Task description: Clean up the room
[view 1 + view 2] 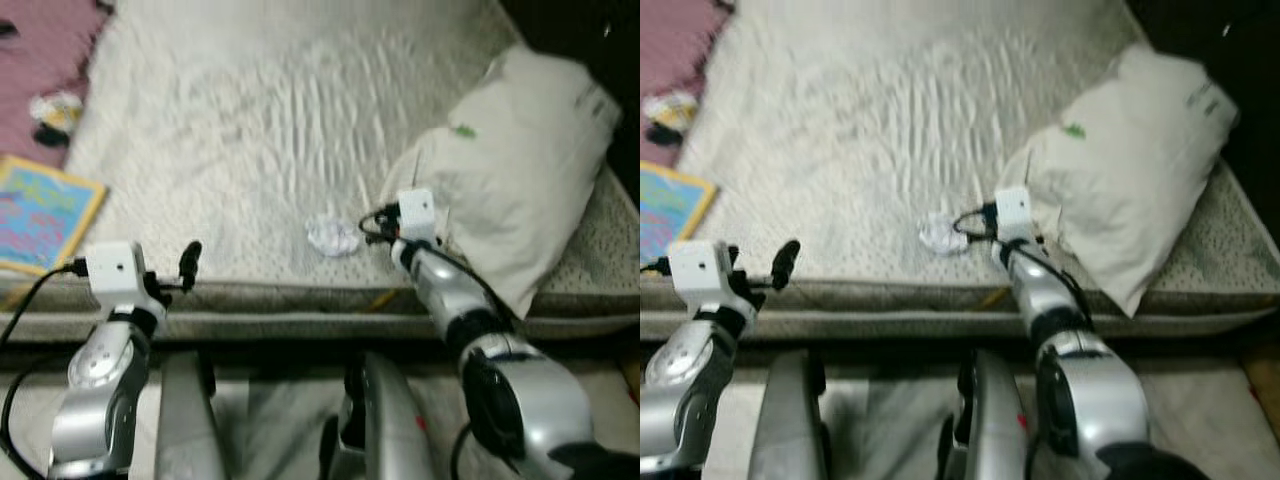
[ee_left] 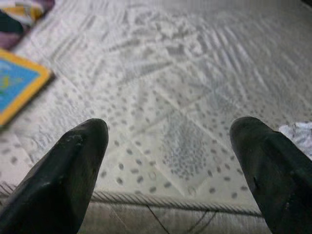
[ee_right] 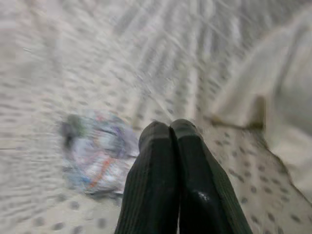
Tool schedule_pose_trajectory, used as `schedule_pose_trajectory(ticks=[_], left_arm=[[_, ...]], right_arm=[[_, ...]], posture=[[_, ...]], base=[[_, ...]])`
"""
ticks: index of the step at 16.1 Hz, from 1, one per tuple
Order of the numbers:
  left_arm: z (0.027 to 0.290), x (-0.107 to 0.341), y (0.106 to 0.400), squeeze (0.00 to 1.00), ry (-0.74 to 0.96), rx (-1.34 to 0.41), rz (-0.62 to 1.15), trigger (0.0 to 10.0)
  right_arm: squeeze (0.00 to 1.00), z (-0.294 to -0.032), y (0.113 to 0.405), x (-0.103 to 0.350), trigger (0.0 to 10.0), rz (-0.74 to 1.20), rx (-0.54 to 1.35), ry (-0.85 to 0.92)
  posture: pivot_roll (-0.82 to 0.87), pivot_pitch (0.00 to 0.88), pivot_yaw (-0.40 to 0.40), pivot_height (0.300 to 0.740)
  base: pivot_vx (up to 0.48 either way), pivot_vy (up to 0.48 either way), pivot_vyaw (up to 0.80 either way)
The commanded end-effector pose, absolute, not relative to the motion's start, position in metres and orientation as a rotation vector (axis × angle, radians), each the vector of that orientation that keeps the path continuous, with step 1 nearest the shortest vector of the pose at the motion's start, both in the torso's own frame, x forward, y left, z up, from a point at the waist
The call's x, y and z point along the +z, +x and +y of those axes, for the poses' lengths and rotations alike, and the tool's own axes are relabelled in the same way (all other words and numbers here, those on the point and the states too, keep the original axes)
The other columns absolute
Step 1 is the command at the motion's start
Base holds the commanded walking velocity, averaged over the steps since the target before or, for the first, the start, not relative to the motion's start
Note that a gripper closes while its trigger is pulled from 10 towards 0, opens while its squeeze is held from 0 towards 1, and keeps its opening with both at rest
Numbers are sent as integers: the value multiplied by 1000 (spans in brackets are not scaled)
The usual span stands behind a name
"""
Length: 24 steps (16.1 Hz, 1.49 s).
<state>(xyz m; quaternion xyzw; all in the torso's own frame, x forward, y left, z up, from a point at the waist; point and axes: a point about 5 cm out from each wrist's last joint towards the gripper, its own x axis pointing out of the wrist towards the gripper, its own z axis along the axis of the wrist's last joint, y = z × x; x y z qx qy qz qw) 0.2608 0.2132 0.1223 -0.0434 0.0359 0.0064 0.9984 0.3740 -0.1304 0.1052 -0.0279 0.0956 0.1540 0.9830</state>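
My head stereo pair looks steeply down over the mattress [image 1: 260, 130]. Both wrist views sit low and close, facing along it, and share the crumpled wrapper [image 3: 97, 151] with the head views.

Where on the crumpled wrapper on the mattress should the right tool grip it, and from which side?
Probably from above, pinching across the raised middle of the crumpled wrapper. It lies loose and low on the mattress, apart from the pillow. The right tool is shut beside it and must open first.
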Motion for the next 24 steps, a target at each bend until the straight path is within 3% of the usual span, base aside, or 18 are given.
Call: schedule_pose_trajectory(ticks=[1, 4, 5, 7, 8, 9, 11, 17, 24], left_arm=[[216, 115, 260, 0, -89, 10, 87, 10000], [211, 109, 260, 0, -96, -1, 98, 10000], [208, 111, 258, 0, -103, -3, 92, 10000], [209, 112, 253, 0, -102, -7, 100, 10000], [210, 112, 248, 0, -95, -9, 111, 10000], [212, 112, 245, 0, -92, -6, 122, 10000], [212, 115, 240, 0, -84, -16, 125, 10000], [208, 119, 217, 0, -64, -33, 171, 10000], [203, 133, 193, 0, -76, -35, 208, 10000]], right_arm=[[0, -133, 369, 104, 10000, 161, 348, -67], [0, -131, 361, 104, 10000, 99, 331, -43], [0, -133, 358, 103, 10000, 76, 230, -15], [0, -128, 352, 96, 10000, 104, 225, 36], [878, -125, 348, 97, 10000, 76, 278, 117], [1000, -120, 348, 99, 10000, 55, 316, 60], [1000, -113, 355, 109, 10000, 36, 328, 26], [1000, -83, 373, 139, 10000, -37, 398, -8], [1000, -46, 376, 143, 10000, -23, 453, -88]], posture=[[90, 29, -114, 573], [82, 23, -109, 573], [89, 40, -103, 573], [101, 85, -96, 573], [104, 124, -93, 573], [105, 145, -99, 573], [107, 229, -103, 573], [134, 345, -94, 573], [184, 405, -96, 573]], base=[[0, 0, 0], [0, 0, 0], [0, 0, 0], [0, 0, 0], [0, 0, 0], [0, 0, 0], [0, 0, 0], [0, 0, 0], [0, 0, 0]])
